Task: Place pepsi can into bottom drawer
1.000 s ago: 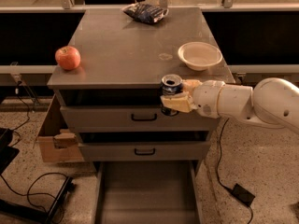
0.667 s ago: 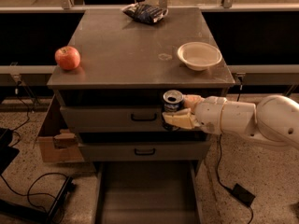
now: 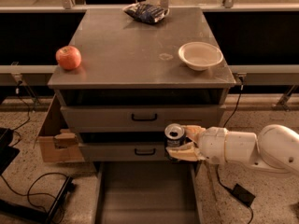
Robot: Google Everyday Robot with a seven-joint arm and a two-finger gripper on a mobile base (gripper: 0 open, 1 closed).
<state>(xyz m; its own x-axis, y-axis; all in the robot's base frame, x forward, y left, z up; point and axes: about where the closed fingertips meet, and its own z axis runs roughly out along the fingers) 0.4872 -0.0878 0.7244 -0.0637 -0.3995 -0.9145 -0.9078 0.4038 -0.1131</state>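
The pepsi can (image 3: 175, 137), dark blue with a silver top, stands upright in my gripper (image 3: 186, 142), which is shut on it. The white arm reaches in from the right. The can hangs in front of the middle drawer's face, above the right rear part of the bottom drawer (image 3: 145, 197). That drawer is pulled out towards me, a wide shallow grey tray with low side walls and a bare floor.
The cabinet top (image 3: 126, 50) bears a red apple (image 3: 68, 57) at left, a white bowl (image 3: 200, 55) at right and a dark blue snack bag (image 3: 145, 12) at the back. Two upper drawers are closed. A cardboard box (image 3: 53, 141) and cables lie at left.
My gripper has moved down with the can, from level with the top drawer to level with the middle drawer, and slightly towards the open bottom drawer.
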